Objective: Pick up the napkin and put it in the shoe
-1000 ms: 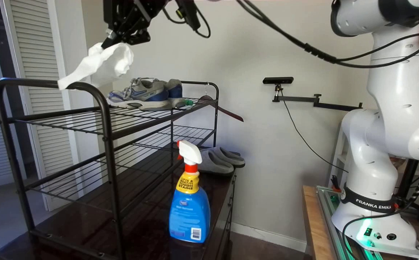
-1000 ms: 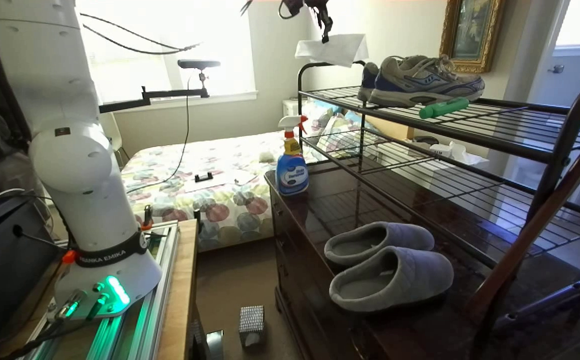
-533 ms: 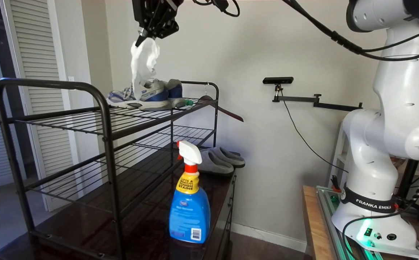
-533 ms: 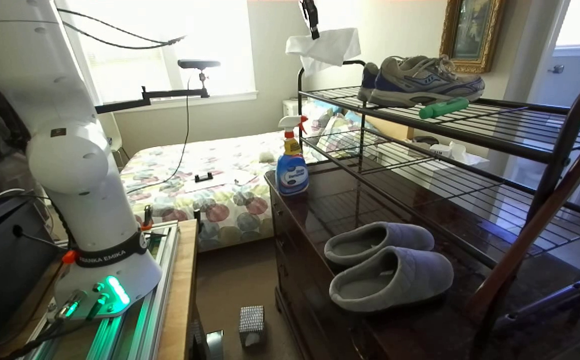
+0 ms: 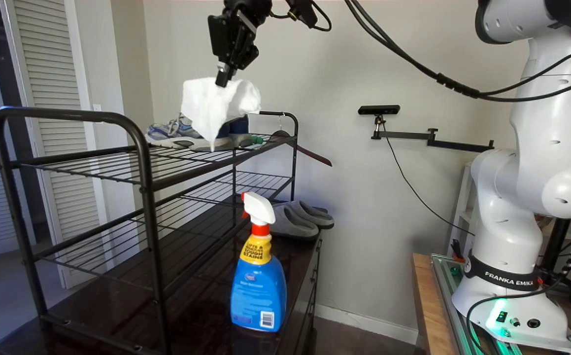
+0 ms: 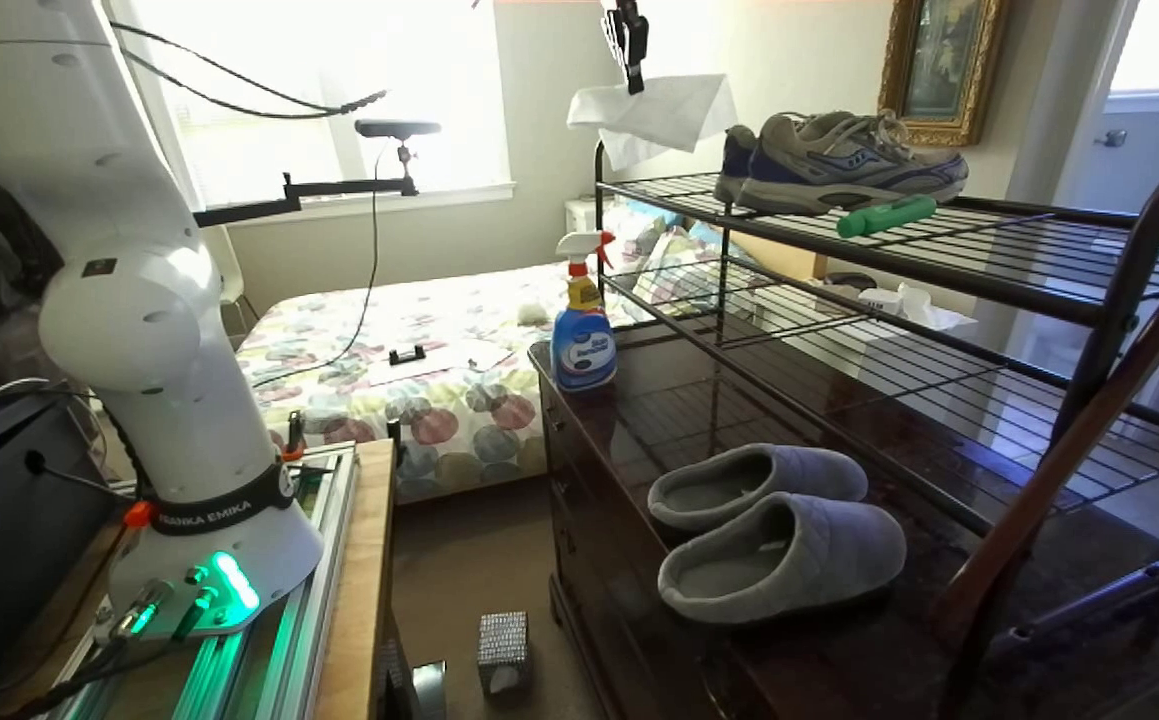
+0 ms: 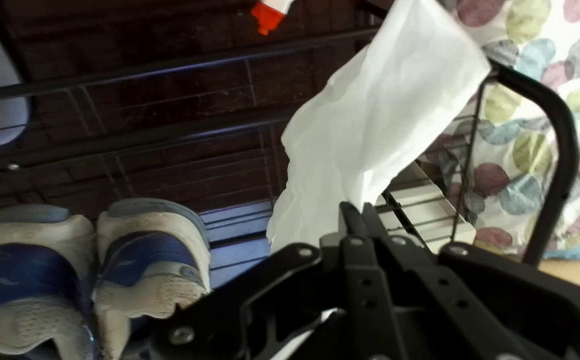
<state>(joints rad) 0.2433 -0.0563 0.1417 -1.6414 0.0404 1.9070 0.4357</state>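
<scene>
Over the rack (image 5: 186,175), the hand (image 7: 360,206) pinches the napkin (image 7: 365,115), long axis slanting toward the wrist view's upper right.

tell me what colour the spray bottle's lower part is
The spray bottle's lower part is blue, showing best in an exterior view.

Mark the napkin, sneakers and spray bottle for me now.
Napkin (image 7: 352,137), wrist view: middle of the sheet.
Sneakers (image 6: 847,172), in an exterior view: side of the nearer one.
Spray bottle (image 5: 258,286), in an exterior view: blue body.

In an exterior view, the napkin (image 5: 210,104) seemingly hides the shoe's (image 5: 181,137) opening.
</scene>
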